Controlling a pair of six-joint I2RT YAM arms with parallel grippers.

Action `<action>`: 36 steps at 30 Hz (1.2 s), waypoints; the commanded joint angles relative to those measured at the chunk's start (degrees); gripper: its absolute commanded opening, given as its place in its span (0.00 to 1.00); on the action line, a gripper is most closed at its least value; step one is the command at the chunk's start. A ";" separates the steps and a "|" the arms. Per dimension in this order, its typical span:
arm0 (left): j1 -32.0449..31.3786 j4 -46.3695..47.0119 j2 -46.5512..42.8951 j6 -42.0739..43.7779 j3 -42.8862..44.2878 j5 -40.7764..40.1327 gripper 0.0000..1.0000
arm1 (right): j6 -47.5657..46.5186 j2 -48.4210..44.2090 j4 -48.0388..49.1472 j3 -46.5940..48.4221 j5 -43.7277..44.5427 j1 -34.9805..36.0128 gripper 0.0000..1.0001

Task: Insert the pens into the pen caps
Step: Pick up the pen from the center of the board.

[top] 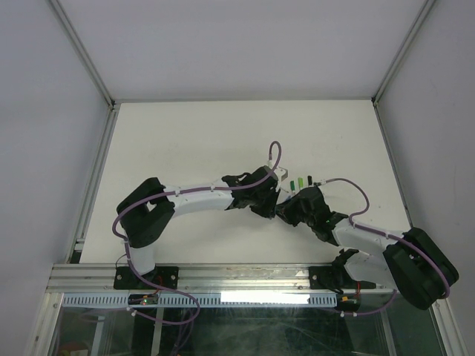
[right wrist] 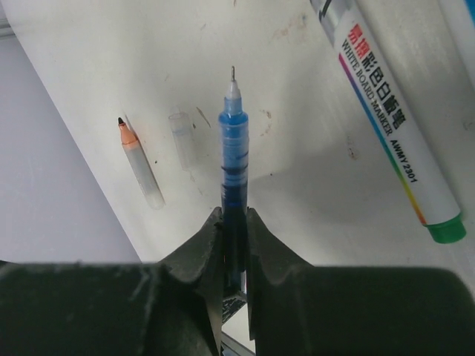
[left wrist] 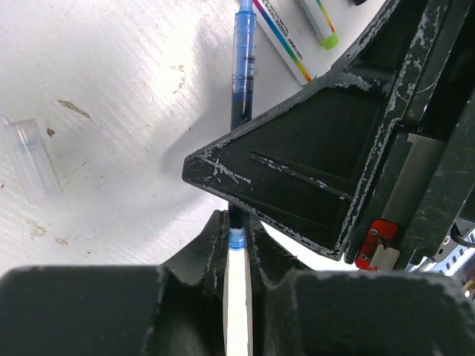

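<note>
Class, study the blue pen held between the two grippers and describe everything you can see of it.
The blue pen is slim and uncapped: a fine metal tip, a white cone, then a clear blue plastic section with rings and dark ink inside. Its rear barrel is dark with a blue end. The right gripper clamps the blue section, the left gripper clamps the blue end, so it spans both. Whether it touches the white table cannot be told.

Slim blue-barrelled pen [right wrist: 233, 141]: rear end held in my left gripper. White board marker with green end [right wrist: 393, 126]: upper end cut off at the picture's edge. Overhead, the row of markers [top: 300, 182] by my wrists is too small to sort.
</note>
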 commanded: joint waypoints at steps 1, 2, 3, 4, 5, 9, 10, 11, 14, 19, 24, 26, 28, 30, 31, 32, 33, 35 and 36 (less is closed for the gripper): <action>-0.26 2.76 -0.27 -0.85 2.32 -2.17 0.05 | 0.54 -0.24 4.57 1.08 -1.89 0.34 0.03; -0.26 2.76 -0.43 -0.93 2.25 -2.32 0.06 | 0.08 -0.15 4.42 1.20 -1.98 0.37 0.01; -0.26 2.76 -0.66 -0.94 2.21 -2.41 0.07 | -0.50 -0.05 4.28 1.40 -1.91 0.34 0.00; -0.26 2.78 -0.99 -0.92 2.16 -2.50 0.09 | -1.06 0.04 4.02 1.55 -1.84 0.40 0.00; -0.26 2.85 -1.58 -0.87 2.06 -2.58 0.12 | -1.82 0.04 3.79 1.73 -1.68 0.39 0.00; -0.04 3.26 -5.77 -0.47 0.08 -5.33 0.28 | -5.51 -1.70 0.82 3.03 -0.17 0.34 0.00; 0.25 3.47 -7.25 -0.45 -0.92 -6.35 0.30 | -7.86 -2.45 -0.20 3.40 1.01 0.33 0.00; 0.70 3.73 -8.72 -0.40 -1.85 -7.04 0.32 | -9.58 -3.13 -1.23 3.82 1.86 0.30 0.00; 3.02 4.04 -12.26 -0.05 -4.28 -7.75 0.34 | -15.68 -5.66 -3.83 4.92 3.58 0.20 0.00; 8.48 3.98 -14.43 2.18 -6.20 -5.94 0.36 | -33.18 -8.79 -7.35 7.16 -0.20 -0.02 0.00; 12.14 3.26 -15.08 3.96 -5.47 -5.36 0.37 | -48.97 -12.06 -9.83 8.89 -9.97 -0.06 0.00; 12.90 3.27 -15.05 4.29 -5.23 -5.28 0.37 | -52.56 -13.60 -11.56 9.42 -11.56 -0.08 0.00; 13.17 3.30 -14.70 4.67 -4.95 -4.92 0.38 | -55.62 -14.77 -12.96 10.19 -13.57 -0.06 0.00; 13.17 3.33 -14.32 4.68 -4.74 -4.42 0.38 | -58.34 -15.02 -13.77 10.87 -16.04 -0.05 0.00; 13.18 3.35 -14.23 4.56 -4.66 -3.41 0.38 | -59.28 -14.80 -14.35 11.36 -17.00 -0.09 0.00; 13.13 3.58 -14.22 4.40 -4.65 -2.47 0.38 | -60.17 -14.50 -14.75 11.78 -17.96 -0.10 0.00; 13.18 3.94 -14.26 4.18 -4.69 -1.86 0.38 | -60.69 -14.13 -15.02 12.13 -18.43 -0.11 0.00; 13.14 4.60 -14.58 3.60 -5.09 -1.58 0.39 | -61.21 -13.29 -15.62 12.67 -18.72 -0.10 0.00; 13.16 4.83 -14.69 3.34 -5.39 -1.77 0.39 | -61.43 -12.82 -15.87 12.93 -18.89 -0.11 0.00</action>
